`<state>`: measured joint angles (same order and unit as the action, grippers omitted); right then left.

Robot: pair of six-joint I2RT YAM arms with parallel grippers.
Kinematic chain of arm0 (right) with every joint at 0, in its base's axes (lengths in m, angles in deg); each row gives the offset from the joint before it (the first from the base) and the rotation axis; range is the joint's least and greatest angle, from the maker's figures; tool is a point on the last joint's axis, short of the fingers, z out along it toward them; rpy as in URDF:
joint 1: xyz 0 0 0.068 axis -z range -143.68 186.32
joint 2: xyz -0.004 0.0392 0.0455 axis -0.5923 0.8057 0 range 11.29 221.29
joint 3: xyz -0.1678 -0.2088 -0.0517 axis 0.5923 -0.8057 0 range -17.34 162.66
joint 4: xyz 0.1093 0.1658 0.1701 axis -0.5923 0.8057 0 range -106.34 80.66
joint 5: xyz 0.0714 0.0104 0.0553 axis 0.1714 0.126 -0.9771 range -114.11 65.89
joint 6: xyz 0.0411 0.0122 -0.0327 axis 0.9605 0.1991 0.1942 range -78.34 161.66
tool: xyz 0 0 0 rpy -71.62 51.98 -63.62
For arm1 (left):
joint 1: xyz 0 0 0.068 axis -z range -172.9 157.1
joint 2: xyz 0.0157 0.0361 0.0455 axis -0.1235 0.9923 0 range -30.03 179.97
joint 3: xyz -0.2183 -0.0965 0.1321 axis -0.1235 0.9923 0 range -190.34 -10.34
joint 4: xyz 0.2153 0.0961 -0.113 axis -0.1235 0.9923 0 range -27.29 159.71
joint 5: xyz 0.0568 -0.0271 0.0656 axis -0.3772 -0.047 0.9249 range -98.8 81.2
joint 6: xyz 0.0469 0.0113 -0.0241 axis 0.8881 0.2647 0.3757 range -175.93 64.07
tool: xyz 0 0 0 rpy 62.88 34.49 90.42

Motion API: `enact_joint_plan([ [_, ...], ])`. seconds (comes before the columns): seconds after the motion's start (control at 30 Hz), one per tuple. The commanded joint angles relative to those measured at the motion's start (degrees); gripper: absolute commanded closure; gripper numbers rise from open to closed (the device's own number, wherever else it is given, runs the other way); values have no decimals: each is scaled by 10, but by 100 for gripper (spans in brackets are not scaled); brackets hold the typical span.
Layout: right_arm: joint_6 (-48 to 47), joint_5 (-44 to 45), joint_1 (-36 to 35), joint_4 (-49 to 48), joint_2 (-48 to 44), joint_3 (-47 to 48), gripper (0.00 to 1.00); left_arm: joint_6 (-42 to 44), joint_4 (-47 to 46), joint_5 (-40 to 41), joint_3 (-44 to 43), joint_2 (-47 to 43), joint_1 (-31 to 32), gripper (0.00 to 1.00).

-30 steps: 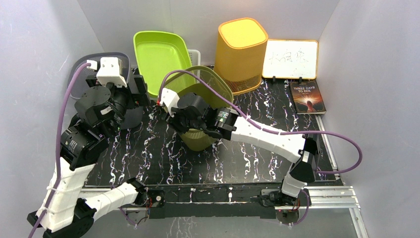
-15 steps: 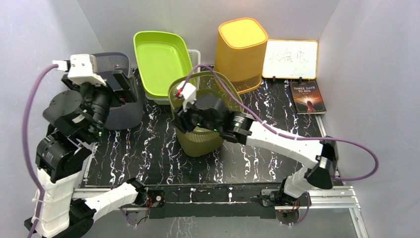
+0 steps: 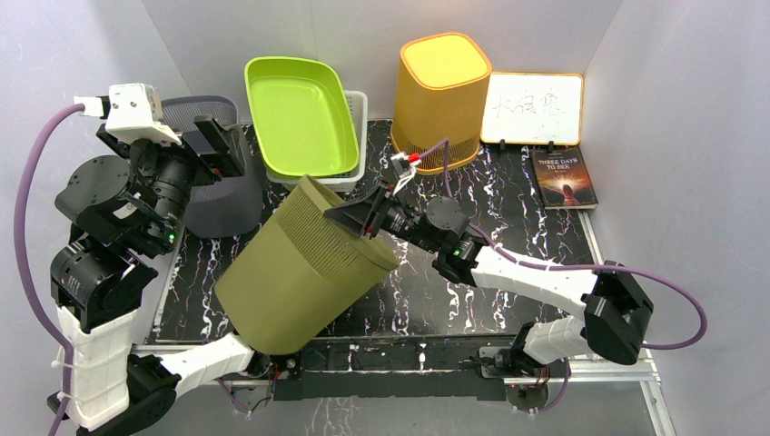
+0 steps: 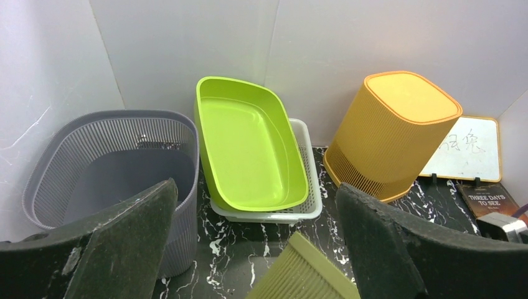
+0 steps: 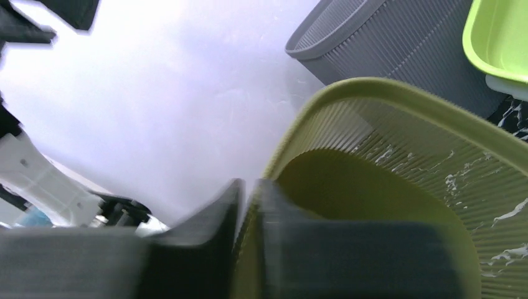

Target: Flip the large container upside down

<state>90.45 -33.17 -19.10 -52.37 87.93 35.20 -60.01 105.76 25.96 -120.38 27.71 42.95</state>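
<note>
The olive-green ribbed plastic basket (image 3: pixel 300 272) fills the lower left-centre of the overhead view. It lies over on its side, closed base aimed at the bottom left corner and mouth facing up and right. A second ago it stood upright in the middle of the table with its mouth to the ceiling, so it has swung through about a quarter turn and come nearer the overhead camera. I cannot tell whether its lower flank touches the black marbled table (image 3: pixel 454 300) or hangs clear of it.

The right gripper (image 3: pixel 363 218) has it by the rim at the upper right of the basket. The wrist view shows the jaws drawn narrow across the thin wall, one finger inside and one outside. That pinch seems to be all that carries it.

The left gripper (image 3: pixel 218 150) has pulled back to the upper left and is spread wide, holding nothing. It sits over the grey mesh basket (image 3: pixel 222 195).

By my reckoning the flip is about half done: the mouth still has to roll on until the rim faces the table.

Behind, along the top of the frame, are a lime-green plastic tray (image 3: pixel 300 113) resting in a white slotted basket (image 3: pixel 356 173), an orange ribbed bin (image 3: pixel 440 100), a small whiteboard (image 3: pixel 536 107) and a dark paperback book (image 3: pixel 565 177).
</note>
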Motion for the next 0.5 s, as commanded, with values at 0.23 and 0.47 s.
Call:
enact_joint_plan([
  [0.23,125,-72,120,-197,-4,-97,100,3,10,-5,-9,1,2,2],
  [0.47,-92,-90,124,41,-56,-21,65,3,12,2,7,-5,2,2],
])
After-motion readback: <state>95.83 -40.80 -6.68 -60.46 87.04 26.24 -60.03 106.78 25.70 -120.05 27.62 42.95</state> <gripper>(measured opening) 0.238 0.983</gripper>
